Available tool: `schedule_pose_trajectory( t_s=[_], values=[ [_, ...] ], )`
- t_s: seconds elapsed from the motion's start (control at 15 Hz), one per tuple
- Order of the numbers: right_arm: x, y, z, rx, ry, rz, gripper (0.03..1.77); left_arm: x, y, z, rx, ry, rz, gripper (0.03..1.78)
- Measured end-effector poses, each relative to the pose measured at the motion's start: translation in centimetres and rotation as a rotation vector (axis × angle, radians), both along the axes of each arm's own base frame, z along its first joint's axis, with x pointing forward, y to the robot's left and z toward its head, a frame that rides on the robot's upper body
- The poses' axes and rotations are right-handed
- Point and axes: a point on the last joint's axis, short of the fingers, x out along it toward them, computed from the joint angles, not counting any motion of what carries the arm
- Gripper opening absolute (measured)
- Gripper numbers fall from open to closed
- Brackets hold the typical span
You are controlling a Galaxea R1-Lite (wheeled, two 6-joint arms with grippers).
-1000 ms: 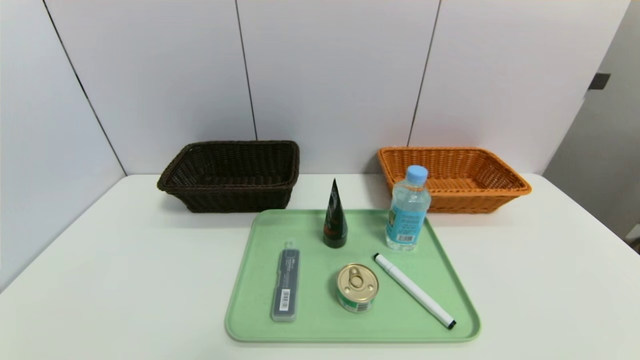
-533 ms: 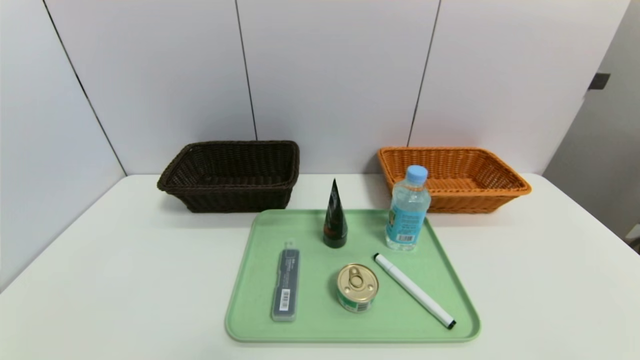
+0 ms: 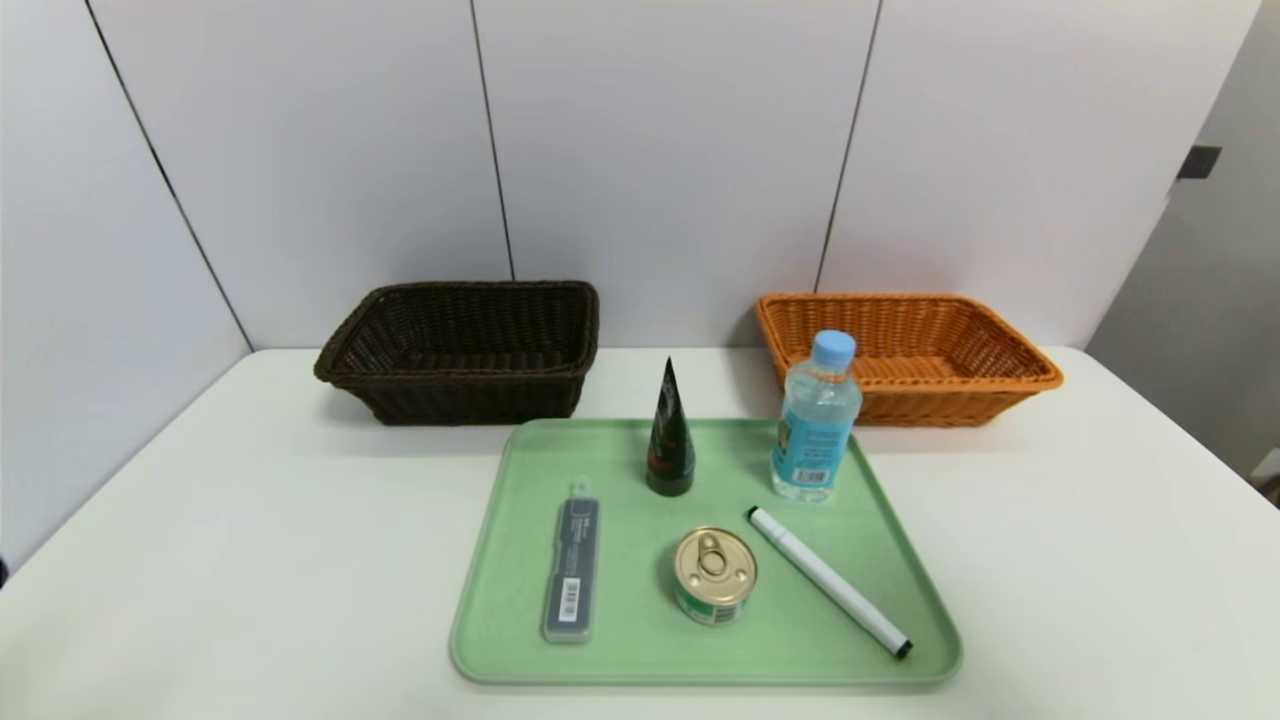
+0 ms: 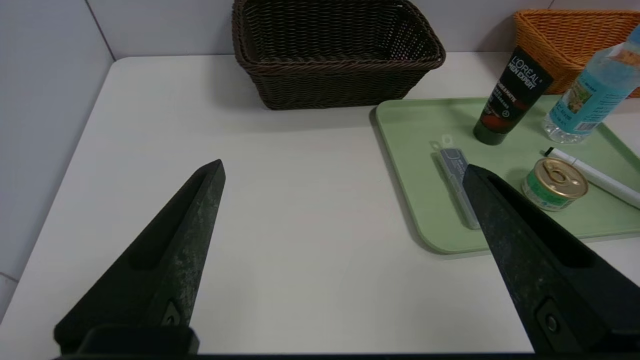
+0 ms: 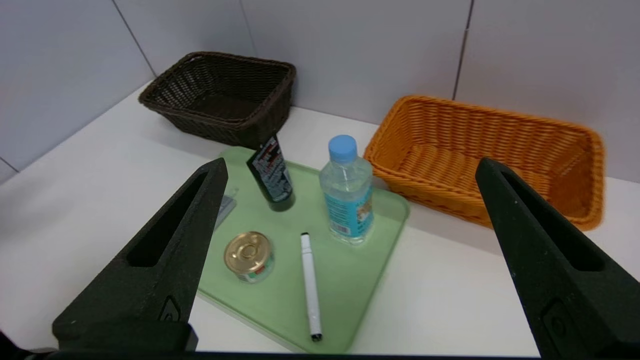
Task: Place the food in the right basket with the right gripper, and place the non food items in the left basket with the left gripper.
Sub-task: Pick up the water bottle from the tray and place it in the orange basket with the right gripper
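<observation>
Across the green tray (image 3: 620, 650), the water bottle (image 3: 815, 430) partly hides the orange basket (image 3: 940, 385); the black tube (image 4: 512, 97) reads "L'OREAL MEN EXPERT". Over the table, the left gripper (image 4: 344, 167) and right gripper (image 5: 355, 162) each have fingers wide apart, holding nothing.

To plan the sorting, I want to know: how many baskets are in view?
2. The dark brown basket stands at the back left, behind the tray's left side; the orange basket stands at the back right, partly behind the bottle.
</observation>
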Motion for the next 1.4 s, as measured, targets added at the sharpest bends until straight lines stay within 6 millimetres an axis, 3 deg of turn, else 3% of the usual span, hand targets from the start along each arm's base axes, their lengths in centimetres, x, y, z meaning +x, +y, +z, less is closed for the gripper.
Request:
schedule_pose_trajectory(
  t_s=[0.2,0.4,0.67,0.87,1.13,1.4],
  values=[
    [4.3,2.5,1.6,0.058,0.2,0.035,1.71,5.0,-0.3,2.9,-0.009,0.088,-0.037,1.69],
    [6.6,5.3,0.4,-0.011,0.496,-0.011,1.71,8.6,-0.8,4.0,-0.024,0.19,-0.058,1.69],
    [7.1,7.4,-1.5,-0.174,0.753,-0.039,1.71,10.7,-1.2,4.2,-0.032,0.333,-0.073,1.69],
    [6.5,8.5,-1.5,-0.165,0.88,-0.051,1.71,11.9,-1.4,4.0,-0.117,0.348,-0.053,1.69],
    [6.3,9.9,-2.4,-0.212,0.922,-0.067,1.71,11.9,-2.2,3.4,-0.125,0.32,-0.109,1.69],
    [5.9,11.2,-5.6,-0.337,0.907,-0.111,1.71,12.5,-2.9,2.5,-0.208,0.238,-0.14,1.69]
  ],
)
